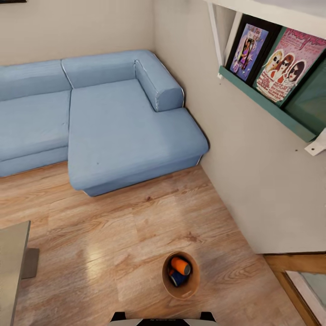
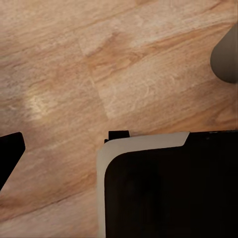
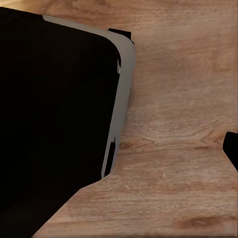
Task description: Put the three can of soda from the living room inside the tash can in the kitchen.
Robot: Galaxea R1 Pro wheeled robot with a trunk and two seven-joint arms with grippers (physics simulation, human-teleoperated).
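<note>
Landmark: the bin (image 1: 181, 290), standing upright on the wood-plank floor (image 1: 104, 253), just ahead of the robot's base (image 1: 163, 320).

Left of the bin and well apart: corner of a grey table (image 1: 12, 253). Beyond the bin, across open floor: light blue corner sofa (image 1: 113, 122), so this is the living room, not the kitchen. No can visible on sofa, floor or table.

Inside the bin: orange can (image 1: 180, 266) lying on its side, long axis roughly across the bin's mouth, resting over a dark blue can (image 1: 177, 278). A third can cannot be made out; it may be hidden beneath.

Right of the bin: beige wall, with a teal shelf (image 1: 267, 104) of posters higher up.

Bin sits slightly right of the base's centreline, so the right arm is judged nearer.

Both wrist views look down at floor and the dark base edge (image 2: 168, 188). The left wrist view also catches a pale grey curved side (image 2: 227, 59), likely the bin. Left claw: cannot tell whether apart or together. Right claw: same, cannot tell.
</note>
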